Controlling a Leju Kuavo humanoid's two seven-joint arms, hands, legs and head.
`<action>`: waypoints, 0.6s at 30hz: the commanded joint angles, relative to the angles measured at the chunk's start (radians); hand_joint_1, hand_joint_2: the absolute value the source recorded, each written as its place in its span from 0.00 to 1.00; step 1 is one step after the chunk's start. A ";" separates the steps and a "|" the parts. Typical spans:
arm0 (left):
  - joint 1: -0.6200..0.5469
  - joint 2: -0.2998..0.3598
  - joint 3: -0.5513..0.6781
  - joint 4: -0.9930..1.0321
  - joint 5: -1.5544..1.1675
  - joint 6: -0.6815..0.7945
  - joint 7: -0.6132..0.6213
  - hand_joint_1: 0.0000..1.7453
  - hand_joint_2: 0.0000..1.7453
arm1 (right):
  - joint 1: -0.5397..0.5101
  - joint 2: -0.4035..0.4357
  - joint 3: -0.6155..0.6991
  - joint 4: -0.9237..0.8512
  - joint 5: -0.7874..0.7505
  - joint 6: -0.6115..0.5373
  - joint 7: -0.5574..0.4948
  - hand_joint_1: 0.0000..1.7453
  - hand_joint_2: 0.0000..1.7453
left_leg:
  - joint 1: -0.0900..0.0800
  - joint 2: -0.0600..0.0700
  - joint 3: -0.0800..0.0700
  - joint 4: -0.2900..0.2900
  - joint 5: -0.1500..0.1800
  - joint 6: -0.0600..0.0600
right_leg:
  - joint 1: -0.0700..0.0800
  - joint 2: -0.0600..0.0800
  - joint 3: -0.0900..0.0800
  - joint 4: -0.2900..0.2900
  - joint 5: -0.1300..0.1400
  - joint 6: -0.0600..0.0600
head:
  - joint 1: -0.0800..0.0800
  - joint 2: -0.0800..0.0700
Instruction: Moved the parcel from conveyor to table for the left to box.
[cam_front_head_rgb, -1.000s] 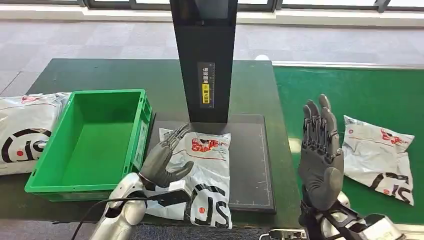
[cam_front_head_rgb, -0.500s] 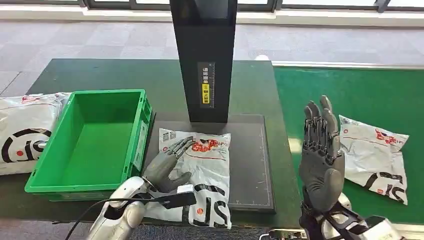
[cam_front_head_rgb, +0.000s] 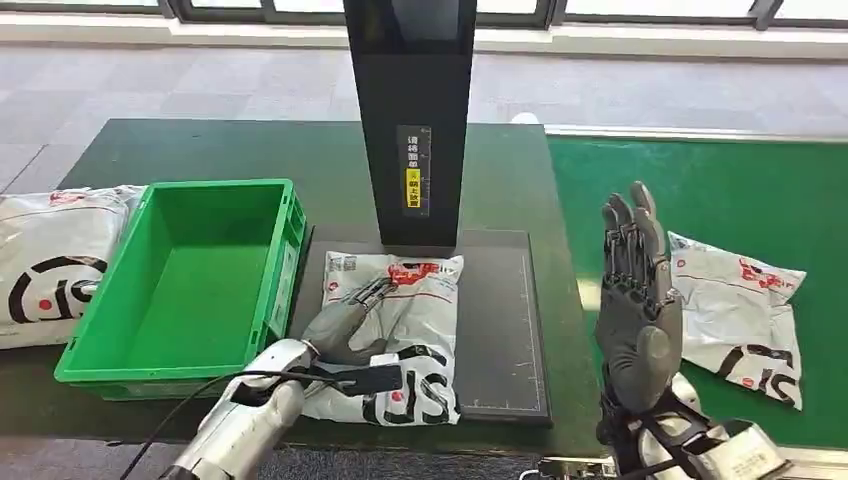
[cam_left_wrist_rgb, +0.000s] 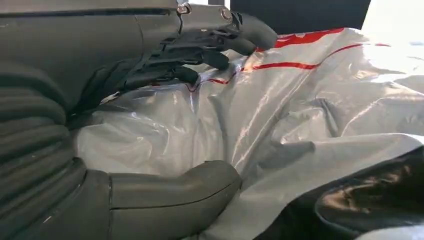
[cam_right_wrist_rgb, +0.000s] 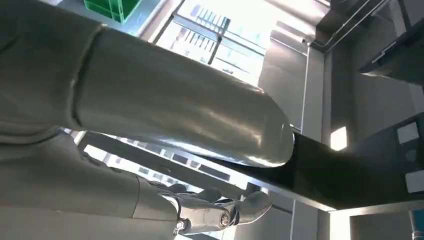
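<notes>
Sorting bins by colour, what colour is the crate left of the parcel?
Bright green crate; head view shows it best.

Dark green table (cam_front_head_rgb: 200, 150) carries a green crate (cam_front_head_rgb: 185, 275) at left, a black mat (cam_front_head_rgb: 500, 320) at centre with a tall black post (cam_front_head_rgb: 412, 120) standing at its far edge. A white parcel (cam_front_head_rgb: 400, 335) lies on the mat. Another white bag (cam_front_head_rgb: 45, 260) overhangs the table's left end. Beside the table on the right, a green conveyor (cam_front_head_rgb: 700, 190) bears one white bag (cam_front_head_rgb: 740, 315).
</notes>
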 joint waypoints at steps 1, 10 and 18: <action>-0.028 0.003 -0.050 0.160 -0.017 0.018 0.007 0.00 1.00 | -0.027 -0.040 0.056 0.069 -0.007 -0.009 0.000 0.00 0.00 | 0.000 0.003 0.002 -0.004 0.002 0.000 | 0.000 0.003 0.001 -0.004 0.003 -0.001 | 0.000 0.000; 0.037 -0.005 -0.049 -0.025 -0.028 0.119 -0.039 1.00 1.00 | -0.006 -0.051 0.059 0.057 -0.015 -0.021 0.000 0.00 0.00 | 0.000 0.003 0.004 -0.002 0.001 0.001 | 0.000 0.002 0.003 -0.002 0.002 -0.001 | 0.000 0.000; 0.048 -0.054 -0.017 -0.150 0.000 0.260 -0.106 1.00 1.00 | 0.009 -0.055 0.081 0.039 -0.002 -0.041 0.000 0.00 0.00 | 0.000 0.002 0.004 -0.001 -0.001 0.000 | 0.000 0.002 0.002 -0.001 0.000 -0.001 | 0.000 0.000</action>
